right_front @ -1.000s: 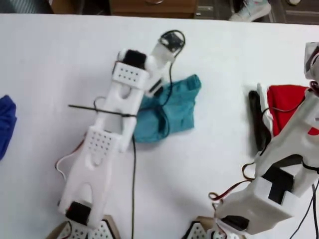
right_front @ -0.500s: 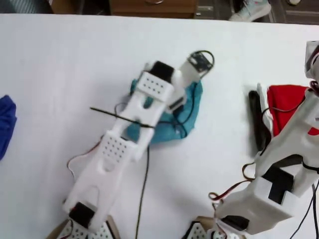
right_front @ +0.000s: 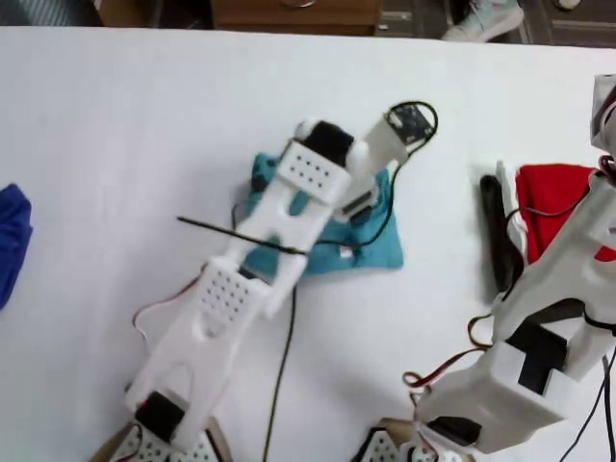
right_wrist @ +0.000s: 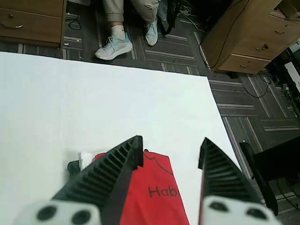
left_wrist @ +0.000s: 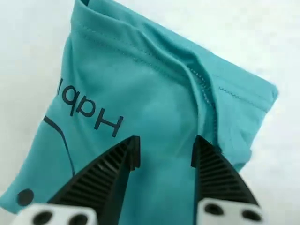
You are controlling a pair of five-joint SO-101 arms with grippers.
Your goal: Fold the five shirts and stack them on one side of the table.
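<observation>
surface: white, carries all shirts | teal shirt: lies folded at frame centre, partly under left arm | red shirt: at right edge | blue shirt: at left edge | left tool: parted wide, empty, over teal shirt | right tool: parted wide, empty, over red shirt

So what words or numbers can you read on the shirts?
Teal shirt: dark letters and a dot, tilted, the letters running over the folded edge; no whole word can be read.
Red shirt: dark letters cut off by the folded edge; no whole word can be read.
No numbers or signs.
</observation>
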